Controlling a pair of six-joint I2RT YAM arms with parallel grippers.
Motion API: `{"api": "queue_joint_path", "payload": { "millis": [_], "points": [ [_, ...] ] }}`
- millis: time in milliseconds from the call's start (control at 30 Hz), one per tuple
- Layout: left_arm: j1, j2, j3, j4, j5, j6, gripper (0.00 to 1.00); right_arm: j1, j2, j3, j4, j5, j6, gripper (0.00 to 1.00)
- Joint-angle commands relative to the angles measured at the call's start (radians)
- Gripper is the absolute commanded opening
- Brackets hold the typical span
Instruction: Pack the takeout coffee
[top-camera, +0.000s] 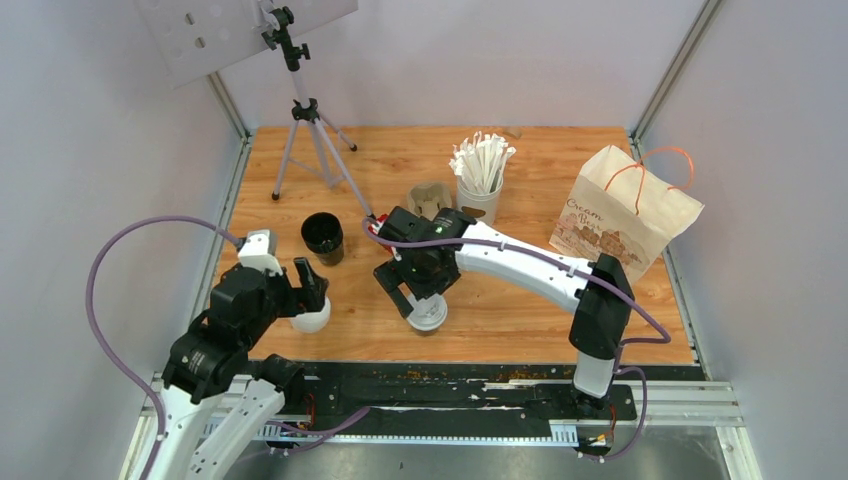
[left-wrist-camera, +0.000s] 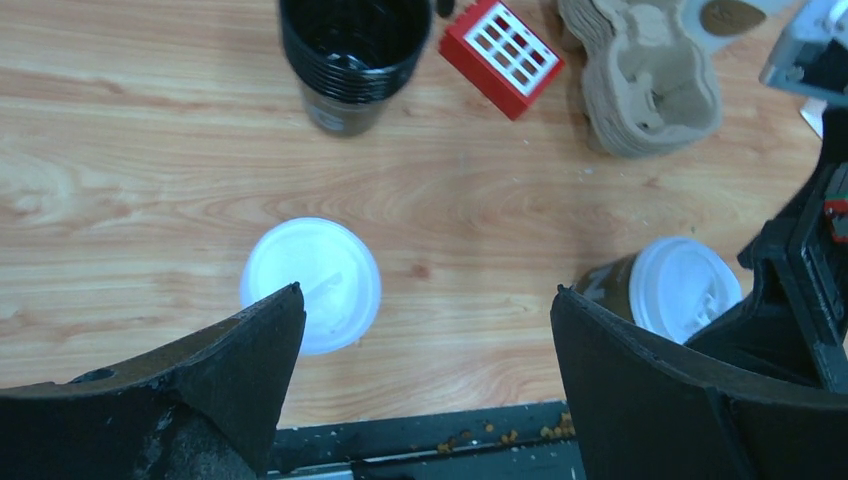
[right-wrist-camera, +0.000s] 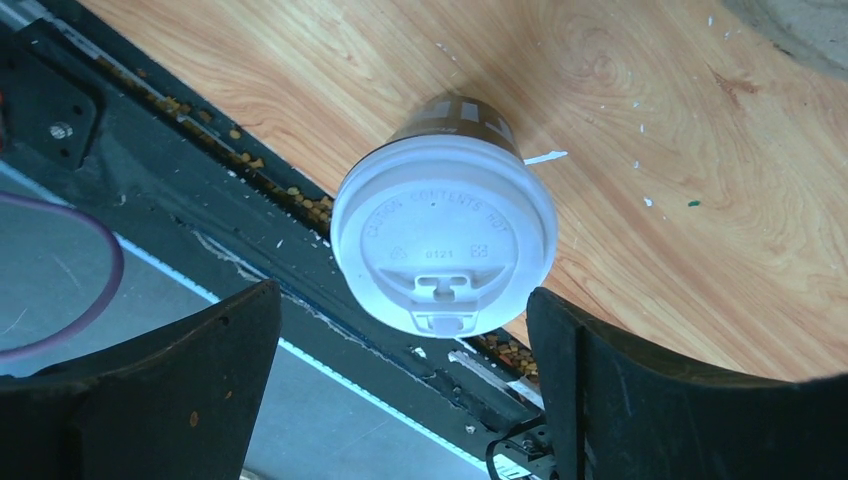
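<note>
Two takeout coffee cups, the left all white, the right dark brown with a flat white lid, stand upright near the table's front edge. The left cup (top-camera: 312, 318) (left-wrist-camera: 312, 285) sits just below and left of my left gripper (top-camera: 311, 288) (left-wrist-camera: 425, 295), which is open and holds nothing. The right cup (top-camera: 428, 315) (right-wrist-camera: 445, 235) (left-wrist-camera: 672, 288) stands under my right gripper (top-camera: 417, 303) (right-wrist-camera: 403, 292). Its jaws are open, spread wider than the lid and not touching it.
A stack of black cups (top-camera: 322, 238) (left-wrist-camera: 350, 60) stands behind the left cup. A beige pulp tray (top-camera: 430, 198) (left-wrist-camera: 645, 75), a small red block (left-wrist-camera: 503, 55) and a white cup of wrapped sticks (top-camera: 480, 180) are mid-table. A paper bag (top-camera: 625, 210) lies right, a tripod (top-camera: 305, 120) back left.
</note>
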Motion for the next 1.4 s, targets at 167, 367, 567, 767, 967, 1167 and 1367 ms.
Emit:
{"api": "queue_joint_path", "payload": {
  "millis": [167, 367, 567, 767, 967, 1167, 1367],
  "points": [
    [-0.003, 0.188, 0.05, 0.108, 0.437, -0.035, 0.93, -0.109, -0.201, -0.163, 0.157, -0.152, -0.028, 0.84],
    [-0.004, 0.243, -0.013, 0.2, 0.542, -0.074, 0.88, -0.205, -0.307, -0.359, 0.316, -0.263, -0.041, 0.78],
    [-0.043, 0.286, -0.157, 0.421, 0.628, -0.209, 0.83, -0.272, -0.332, -0.454, 0.403, -0.368, -0.07, 0.71],
    [-0.116, 0.372, -0.23, 0.555, 0.619, -0.253, 0.81, -0.291, -0.308, -0.475, 0.441, -0.404, -0.093, 0.68],
    [-0.143, 0.429, -0.262, 0.629, 0.595, -0.248, 0.78, -0.296, -0.262, -0.464, 0.465, -0.421, -0.108, 0.66],
    [-0.144, 0.453, -0.34, 0.773, 0.619, -0.274, 0.76, -0.295, -0.228, -0.467, 0.491, -0.426, -0.105, 0.64],
    [-0.143, 0.472, -0.391, 0.838, 0.635, -0.278, 0.75, -0.295, -0.217, -0.501, 0.522, -0.418, -0.093, 0.6]
  ]
}}
